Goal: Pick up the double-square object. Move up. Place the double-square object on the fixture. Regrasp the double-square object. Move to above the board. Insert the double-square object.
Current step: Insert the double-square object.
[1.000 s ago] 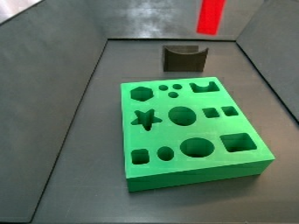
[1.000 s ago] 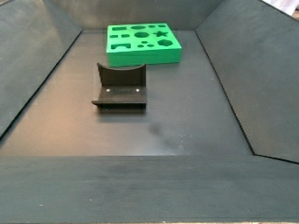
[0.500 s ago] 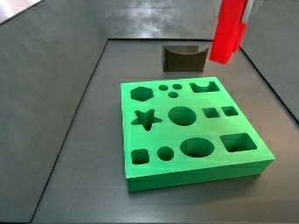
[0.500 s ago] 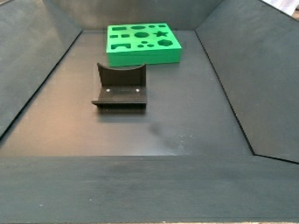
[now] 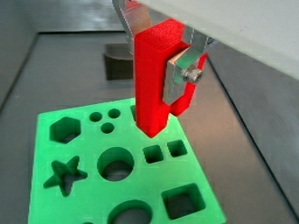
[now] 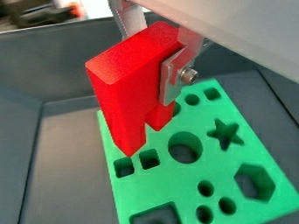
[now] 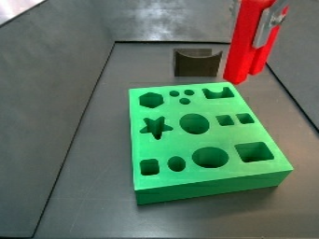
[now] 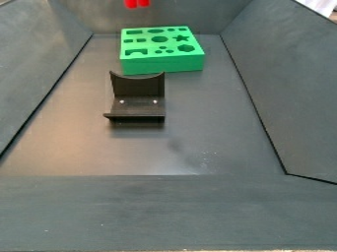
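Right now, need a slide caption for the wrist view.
Gripper holds the red double-square object upright above the green board.

You see the gripper (image 5: 167,61) above the board (image 5: 70,166), clamping the double-square object (image 5: 155,79) upright between its fingers, the piece's lower end clear of the holes. In a side view, the fixture (image 7: 196,63) stands just behind the board on the floor.

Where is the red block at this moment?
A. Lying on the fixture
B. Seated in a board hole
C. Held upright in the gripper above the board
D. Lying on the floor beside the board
C: the gripper clamps the red block upright, its lower end hanging clear above the board; the fixture holds nothing.
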